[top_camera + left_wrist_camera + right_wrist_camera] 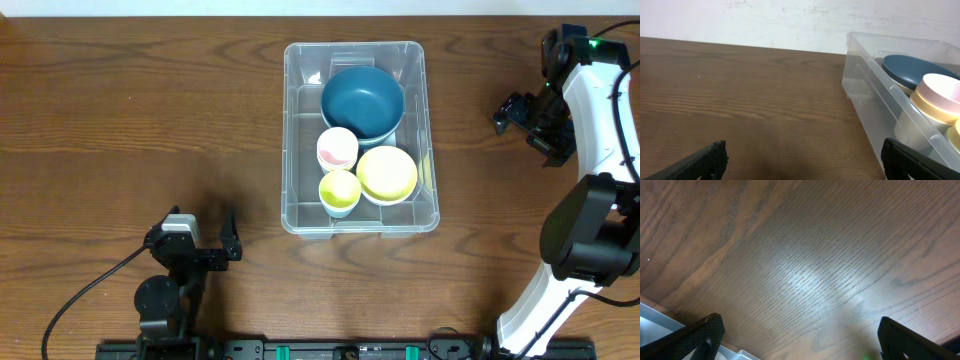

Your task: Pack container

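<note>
Forward-right of the left gripper and to the left of the right gripper, the container holds four stacks of bowls and cups. Nothing loose shows outside it, so packing looks finished. Both grippers have their jaws spread fully apart, holding nothing.

A dark brown wooden desk with strong grain fills the scene; behind its far edge stands a white wall (faintly scuffed). Light glints off the wood.
</note>
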Available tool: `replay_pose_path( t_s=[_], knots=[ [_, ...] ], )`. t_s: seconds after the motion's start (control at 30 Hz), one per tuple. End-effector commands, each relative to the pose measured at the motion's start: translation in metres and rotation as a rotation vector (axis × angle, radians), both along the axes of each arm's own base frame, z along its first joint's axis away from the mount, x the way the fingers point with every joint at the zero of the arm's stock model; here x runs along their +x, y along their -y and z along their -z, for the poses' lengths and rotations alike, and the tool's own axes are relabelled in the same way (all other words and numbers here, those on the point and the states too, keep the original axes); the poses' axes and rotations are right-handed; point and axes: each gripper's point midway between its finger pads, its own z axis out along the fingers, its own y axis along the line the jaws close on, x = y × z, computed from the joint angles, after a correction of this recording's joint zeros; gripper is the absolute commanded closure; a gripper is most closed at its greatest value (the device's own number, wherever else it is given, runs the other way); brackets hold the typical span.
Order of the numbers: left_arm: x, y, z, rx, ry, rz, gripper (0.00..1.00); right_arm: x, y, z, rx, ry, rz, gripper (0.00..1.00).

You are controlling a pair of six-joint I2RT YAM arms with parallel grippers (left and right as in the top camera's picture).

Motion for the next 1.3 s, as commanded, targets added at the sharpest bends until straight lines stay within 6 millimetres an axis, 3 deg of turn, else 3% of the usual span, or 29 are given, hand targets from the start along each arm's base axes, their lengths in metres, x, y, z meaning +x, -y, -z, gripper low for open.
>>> replay_pose_path(
  t_s=[0.0,1.27],
  knots=[
    [0.0002,-0.0001,0.0126,0.014,-0.023,0.005,0.02,0.0008,-0.0003,-0.0069,-0.008,0.020,0.014,0.01],
    [0.0003,-0.0001,0.0131,0.014,-0.025,0.005,0.02,0.0019,-0.0065,-0.0110,-0.009,0.031,-0.002,0.01]
  ],
)
